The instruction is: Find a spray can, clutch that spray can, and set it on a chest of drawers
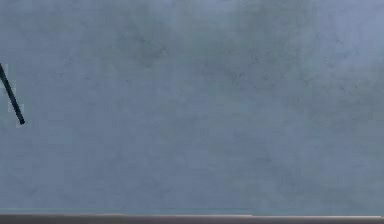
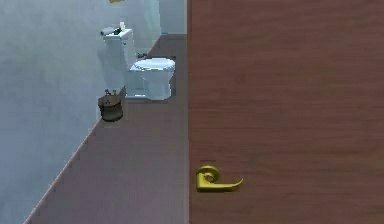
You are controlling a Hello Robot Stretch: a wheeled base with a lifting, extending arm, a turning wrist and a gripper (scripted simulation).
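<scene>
Blue-grey wall (image 1: 200, 100) is standing close ahead in the forward view, plain from side to side, with a thin dark line (image 1: 12, 95) slanting down near the left edge and a narrow reddish-brown strip of floor (image 1: 200, 219) running along the bottom. Over to the arm side view now, a brown wooden door (image 2: 290, 90) is taking up the right half, its golden lever handle (image 2: 218, 180) sitting low and pointing right. Left of the door's edge a bathroom is opening up: a mauve-brown floor (image 2: 130, 170) is stretching away beside a pale wall (image 2: 40, 100), and at the far end a white toilet (image 2: 152, 75) is standing with its cistern (image 2: 115, 50) against that pale wall. A small dark blob (image 2: 118, 33) is resting on top of the cistern, too small to name. Just in front of the cistern a small dark container (image 2: 111, 105) is sitting on the floor, close to the pale wall. As for the spray can, I cannot tell where it is, and the gripper's state is something I cannot tell either.
</scene>
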